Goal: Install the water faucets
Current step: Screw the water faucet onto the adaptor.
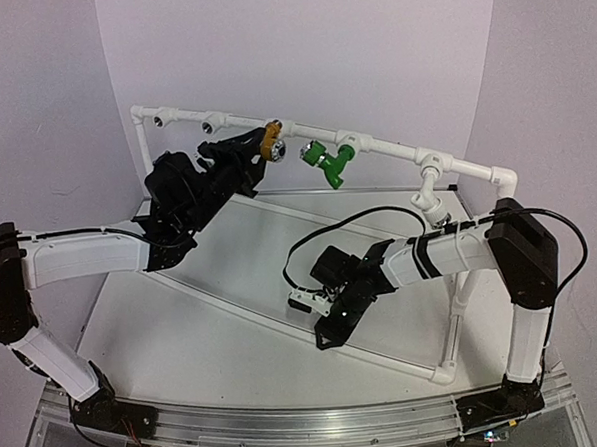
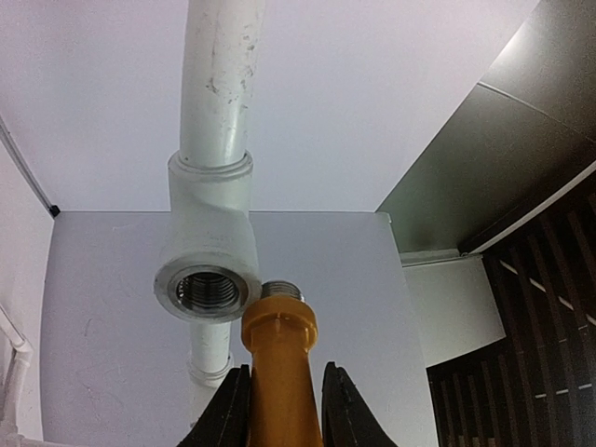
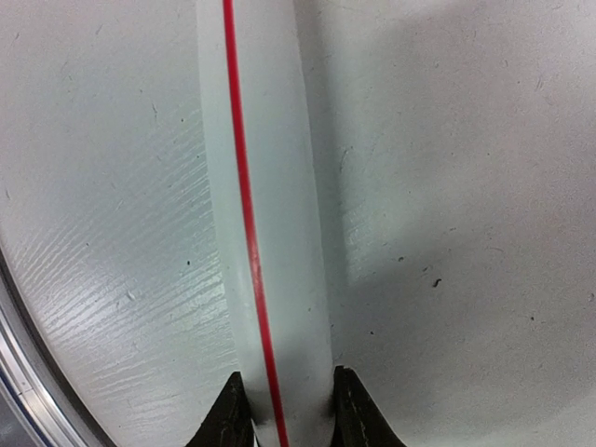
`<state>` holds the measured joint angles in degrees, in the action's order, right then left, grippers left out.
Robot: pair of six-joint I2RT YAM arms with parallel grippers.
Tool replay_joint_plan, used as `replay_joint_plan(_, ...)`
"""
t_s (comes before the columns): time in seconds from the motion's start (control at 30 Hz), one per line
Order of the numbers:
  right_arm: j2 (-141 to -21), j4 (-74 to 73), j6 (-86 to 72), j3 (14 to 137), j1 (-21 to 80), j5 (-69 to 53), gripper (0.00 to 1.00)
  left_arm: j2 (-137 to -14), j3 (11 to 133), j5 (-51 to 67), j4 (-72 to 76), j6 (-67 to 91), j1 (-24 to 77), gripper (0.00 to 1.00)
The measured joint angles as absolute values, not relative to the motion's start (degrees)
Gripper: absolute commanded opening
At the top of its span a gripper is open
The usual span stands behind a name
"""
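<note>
- Item: yellow faucet. It is a small moulded plastic tap with a metal threaded end. Expect it to be light and stiff. The smooth body may twist between the pads once the thread bites.
- Location: it is up at the top rail of the pipe frame, well clear of the table.
- Hold: your left gripper is closed on the body just behind the collar, one finger on each flank. That looks like the right place to grip, since it leaves the thread bare.
- Axis: the long axis runs straight out from between the fingers, away from the wrist, with the thread leading.
- Position against target: the threaded tip sits just beside the right rim of the socket, not in the bore. The socket mouth opens toward the wrist camera. You will probably need a small shift to the left and a squared-up axis before turning. Cross-threading is the likely fault.
- Item: green faucet. It hangs below the rail at the next fitting to the right. It appears seated, but the joint is too small to confirm.
- Item: right gripper. It is low over the table, with fingers on either side of a white bar with a red stripe. You cannot tell whether they clamp the bar or merely straddle it.
</note>
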<state>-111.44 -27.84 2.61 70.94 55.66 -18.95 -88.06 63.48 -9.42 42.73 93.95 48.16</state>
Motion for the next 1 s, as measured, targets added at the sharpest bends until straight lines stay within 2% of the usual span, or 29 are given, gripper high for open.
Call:
replay_joint_plan(0.3, -111.66, -28.03, 2.55, 70.94, 55.91, -18.9, 0.0, -81.11, 57.3, -14.14, 42.02, 90.87, 49.95, 0.0)
replay_joint_plan(1.0, -111.68, -28.05, 2.55, 70.94, 55.99, -18.94, 0.0, -85.69, 58.4, -13.5, 40.89, 91.94, 49.95, 0.0)
